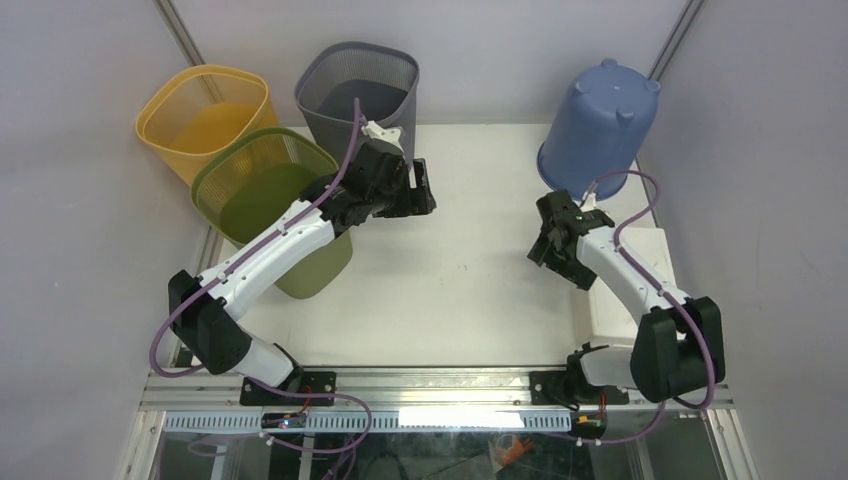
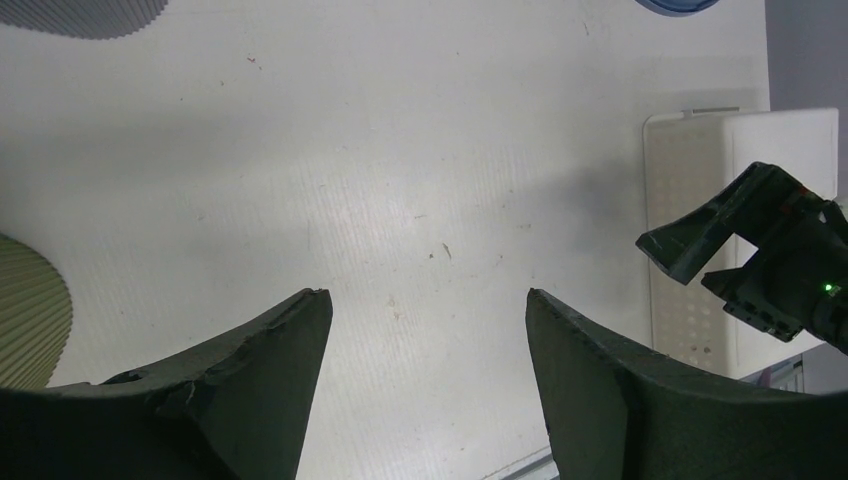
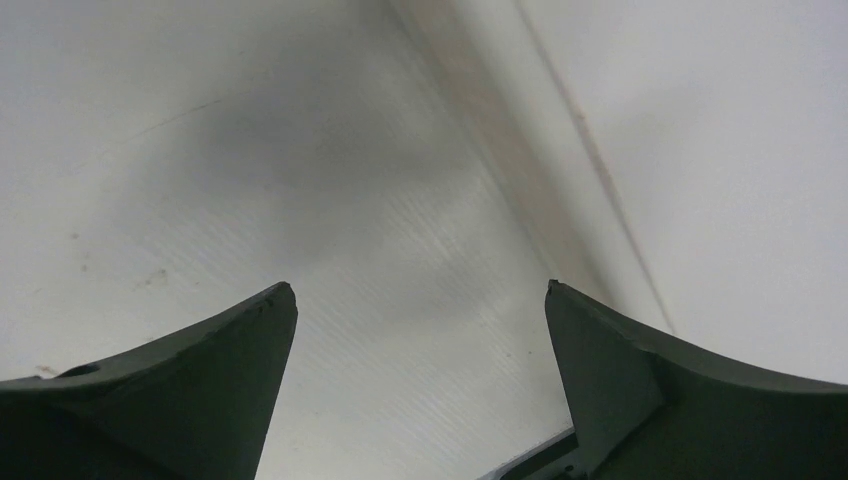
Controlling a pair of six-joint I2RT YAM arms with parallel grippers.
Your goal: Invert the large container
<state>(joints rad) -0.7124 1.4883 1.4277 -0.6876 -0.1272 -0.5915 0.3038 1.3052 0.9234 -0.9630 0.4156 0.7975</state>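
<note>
Your left hand (image 1: 424, 189) and right hand (image 1: 544, 240) gape empty; a careless right swing could topple the blue container (image 1: 598, 125).

The white worktop (image 1: 460, 290) carries a large blue plastic container (image 1: 598, 125) bottom-up at its far right corner. A grey mesh basket (image 1: 352, 95) stands at the far edge, a green mesh basket (image 1: 262, 190) at the left edge, and a white perforated box (image 1: 658, 248) along the right edge.

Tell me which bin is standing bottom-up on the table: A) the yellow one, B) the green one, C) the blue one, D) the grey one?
C: the blue bin shows its closed base with small feet on top; the yellow basket, green basket and grey basket show open mouths.
</note>
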